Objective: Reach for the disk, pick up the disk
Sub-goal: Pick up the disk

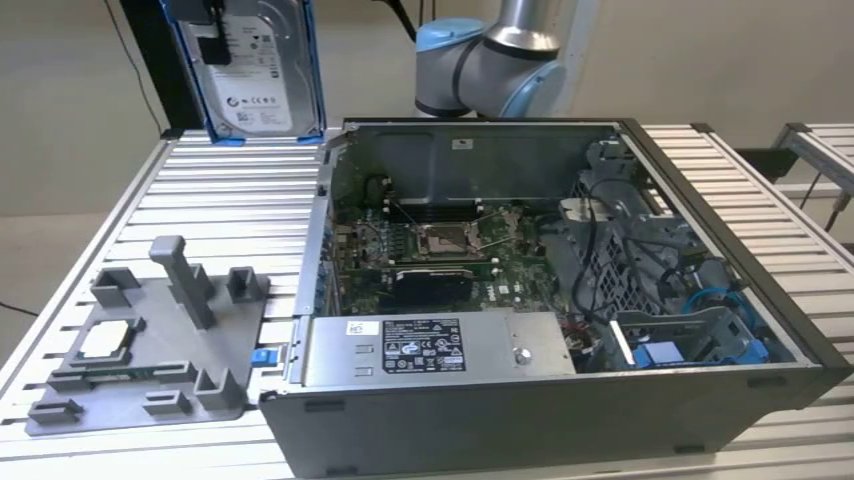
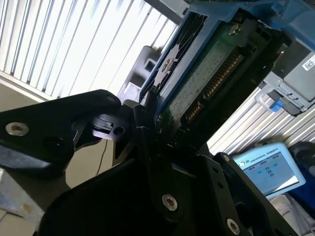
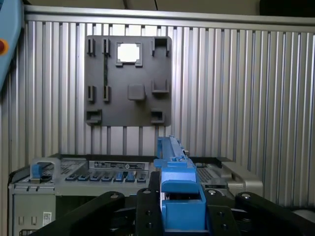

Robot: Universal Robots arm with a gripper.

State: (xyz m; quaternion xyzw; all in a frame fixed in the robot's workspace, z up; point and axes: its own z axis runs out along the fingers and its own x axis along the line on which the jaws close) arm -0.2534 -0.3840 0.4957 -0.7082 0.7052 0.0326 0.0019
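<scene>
The disk [image 1: 260, 80], a silver-grey drive with a white label in a blue bracket, hangs upright at the exterior view's upper left, above the table's far corner. My gripper [image 1: 200, 25] is shut on its upper edge. In the second wrist view the disk's green circuit-board side [image 2: 216, 64] runs out from between the black fingers [image 2: 142, 123]. The first wrist view looks along the blue bracket edge [image 3: 172, 162], clamped in the gripper [image 3: 179, 201], with the table far below it.
An open computer case [image 1: 534, 300] fills the middle and right of the ribbed aluminium table [image 1: 227, 200]. A grey fixture plate [image 1: 147, 340] with posts and a small square chip [image 1: 107, 342] lies at the front left. The arm's base [image 1: 487, 60] stands behind the case.
</scene>
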